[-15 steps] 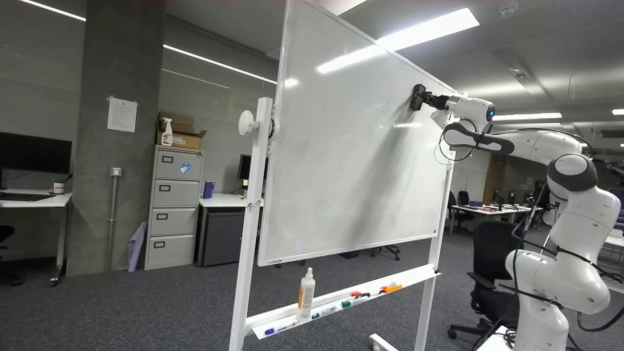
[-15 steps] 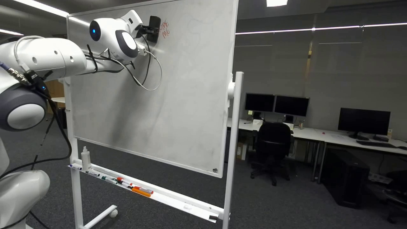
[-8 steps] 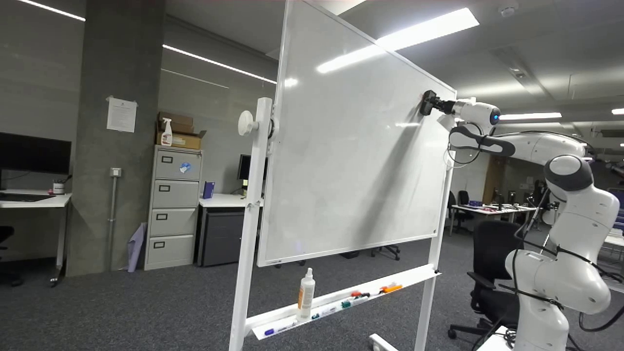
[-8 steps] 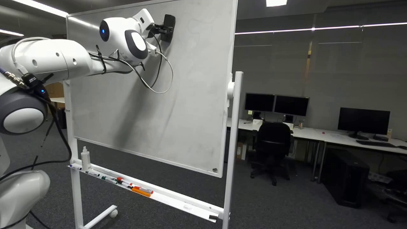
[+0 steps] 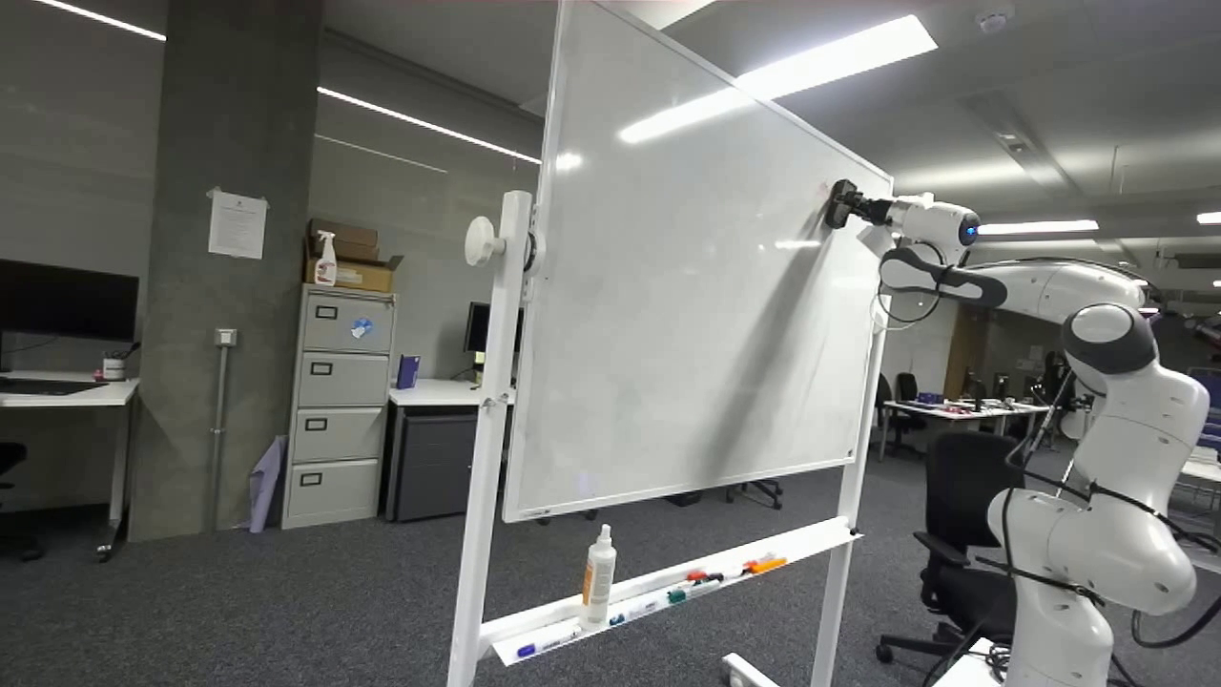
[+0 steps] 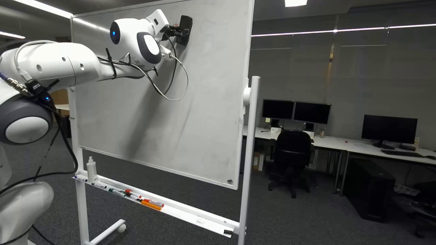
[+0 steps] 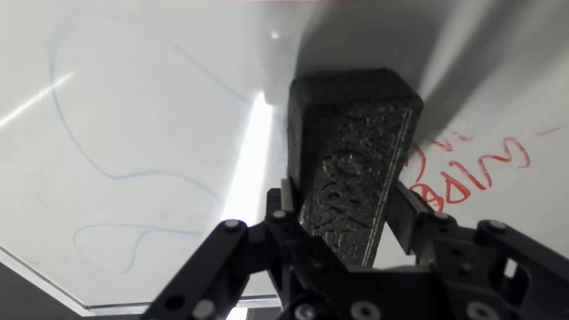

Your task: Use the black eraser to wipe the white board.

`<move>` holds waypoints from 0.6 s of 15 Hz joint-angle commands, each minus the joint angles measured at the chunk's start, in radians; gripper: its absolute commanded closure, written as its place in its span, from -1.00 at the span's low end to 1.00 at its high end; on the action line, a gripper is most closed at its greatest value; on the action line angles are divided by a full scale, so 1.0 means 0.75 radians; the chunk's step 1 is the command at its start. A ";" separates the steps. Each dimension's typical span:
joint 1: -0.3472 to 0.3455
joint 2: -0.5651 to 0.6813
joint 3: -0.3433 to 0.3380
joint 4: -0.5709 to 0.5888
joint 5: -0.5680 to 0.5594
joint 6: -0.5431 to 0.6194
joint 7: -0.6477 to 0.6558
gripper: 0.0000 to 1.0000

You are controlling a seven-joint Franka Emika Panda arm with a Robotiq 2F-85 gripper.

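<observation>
The gripper (image 7: 342, 202) is clamped on both sides of the black eraser (image 7: 351, 153), high on the white board (image 6: 204, 112); full contact is hard to tell. In the wrist view, red writing (image 7: 458, 194) lies just right of the eraser, faint blue lines (image 7: 118, 176) left. Good wiping likely needs the face pressed flat, with overlapping strokes across the red.

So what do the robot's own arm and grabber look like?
It has a smooth, rounded white arm with curved dark-grey joint covers and a small glowing blue light. Black and white cables loop along its outside. At the end is a black, two-fingered gripper, built from jointed black bars with round silvery screws.
</observation>
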 commanded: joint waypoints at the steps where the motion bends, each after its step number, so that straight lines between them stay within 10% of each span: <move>1: 0.095 -0.013 0.021 0.070 0.000 -0.079 -0.072 0.40; 6: 0.145 -0.016 0.116 0.079 -0.013 -0.149 -0.168 0.40; 8: 0.007 0.067 0.215 -0.020 0.332 -0.089 -0.430 0.40; 9: 0.101 -0.001 0.216 -0.003 0.150 -0.148 -0.357 0.40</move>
